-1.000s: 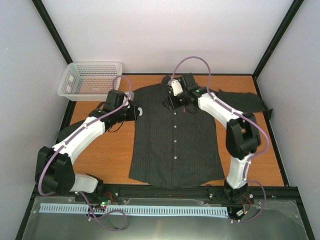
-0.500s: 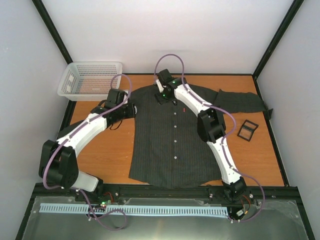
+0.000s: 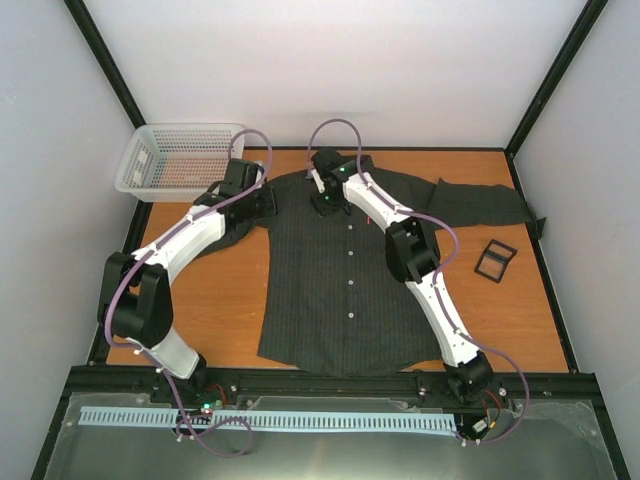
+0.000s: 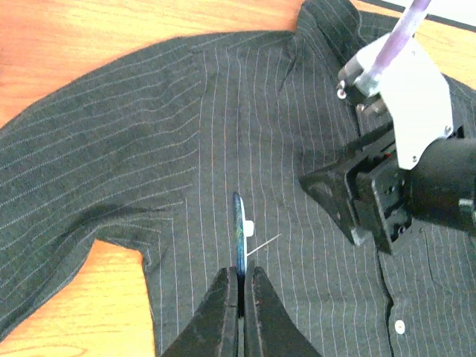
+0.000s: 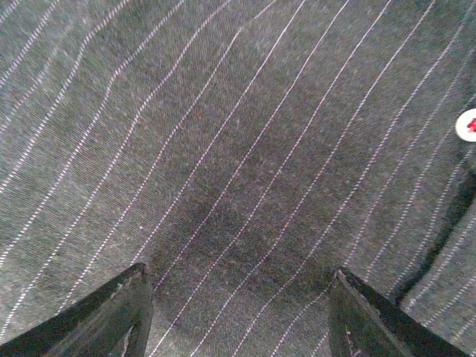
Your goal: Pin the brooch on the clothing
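The clothing (image 3: 345, 280), a dark pinstriped shirt with white buttons, lies flat on the orange table. In the left wrist view my left gripper (image 4: 243, 272) is shut on the brooch (image 4: 239, 230), a thin blue-edged disc seen edge-on. Its bare pin (image 4: 265, 244) points right, well above the clothing (image 4: 186, 149) near the left shoulder. My right gripper (image 3: 325, 202) stands open over the chest below the collar, fingers (image 5: 137, 301) spread on either side of a patch of fabric (image 5: 238, 186). From above, my left gripper (image 3: 266, 200) is at the shirt's left shoulder.
A white mesh basket (image 3: 180, 158) stands at the back left corner. A small black square frame (image 3: 494, 260) lies on the table to the right of the shirt. The right sleeve (image 3: 480, 200) stretches toward the back right. A white button (image 5: 468, 125) shows beside the right fingers.
The right arm has swung left and lowered its gripper toward the shirt, uncovering the black square frame. The left arm has reached farther onto the shirt's shoulder, still holding the brooch.
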Action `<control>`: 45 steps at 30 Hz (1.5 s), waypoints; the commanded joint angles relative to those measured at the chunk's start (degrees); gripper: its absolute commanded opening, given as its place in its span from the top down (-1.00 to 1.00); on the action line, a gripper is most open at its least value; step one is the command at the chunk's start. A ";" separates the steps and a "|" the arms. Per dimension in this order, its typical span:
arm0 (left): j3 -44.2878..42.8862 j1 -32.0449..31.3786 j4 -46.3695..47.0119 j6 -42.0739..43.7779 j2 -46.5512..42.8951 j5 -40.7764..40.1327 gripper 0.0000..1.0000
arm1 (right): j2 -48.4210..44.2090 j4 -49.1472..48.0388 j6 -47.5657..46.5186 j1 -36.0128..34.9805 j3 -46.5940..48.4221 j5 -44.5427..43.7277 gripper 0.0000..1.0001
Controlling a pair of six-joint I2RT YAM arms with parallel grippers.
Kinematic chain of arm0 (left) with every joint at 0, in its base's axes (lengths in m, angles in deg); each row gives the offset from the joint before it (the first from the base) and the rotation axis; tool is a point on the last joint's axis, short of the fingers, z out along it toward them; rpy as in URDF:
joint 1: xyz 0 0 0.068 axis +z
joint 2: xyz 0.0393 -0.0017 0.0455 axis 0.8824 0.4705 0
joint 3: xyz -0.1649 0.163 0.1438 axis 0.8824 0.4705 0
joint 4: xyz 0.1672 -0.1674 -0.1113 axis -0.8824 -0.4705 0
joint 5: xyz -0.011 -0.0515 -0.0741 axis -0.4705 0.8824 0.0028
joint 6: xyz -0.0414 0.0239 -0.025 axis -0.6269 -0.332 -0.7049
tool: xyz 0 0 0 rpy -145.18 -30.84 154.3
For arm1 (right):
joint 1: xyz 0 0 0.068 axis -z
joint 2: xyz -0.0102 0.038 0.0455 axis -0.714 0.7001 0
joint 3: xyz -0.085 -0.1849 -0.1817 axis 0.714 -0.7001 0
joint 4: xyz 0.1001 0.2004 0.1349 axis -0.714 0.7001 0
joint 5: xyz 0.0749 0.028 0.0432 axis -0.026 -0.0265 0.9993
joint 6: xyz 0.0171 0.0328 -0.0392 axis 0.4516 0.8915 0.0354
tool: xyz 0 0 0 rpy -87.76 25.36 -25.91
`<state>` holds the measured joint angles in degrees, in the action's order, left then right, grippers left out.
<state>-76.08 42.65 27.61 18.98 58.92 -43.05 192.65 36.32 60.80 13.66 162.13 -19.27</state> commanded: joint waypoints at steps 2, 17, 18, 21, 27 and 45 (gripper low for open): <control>-4.16 0.98 1.32 1.06 1.68 -0.80 0.99 | 2.36 1.74 1.10 -0.18 2.02 -0.18 -0.21; -6.62 1.97 6.84 4.75 5.11 4.96 0.99 | 2.14 -0.17 2.13 0.55 1.22 3.51 0.81; -6.64 1.97 7.38 5.13 5.31 5.20 0.99 | 1.72 -0.65 2.19 0.67 1.14 4.08 0.86; -6.82 2.06 8.16 5.45 6.11 5.43 0.99 | 0.33 -2.31 2.20 1.11 1.10 6.73 0.95; -6.63 2.15 9.14 5.74 6.58 6.11 0.99 | -3.81 -4.09 1.68 1.31 0.89 9.50 0.95; 1.06 2.50 9.57 5.96 -1.19 5.57 0.99 | -0.57 -1.23 -1.18 1.40 0.18 2.78 -0.50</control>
<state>-75.99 44.85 35.70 23.57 60.69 -37.41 190.37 34.02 59.99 15.06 161.95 -14.57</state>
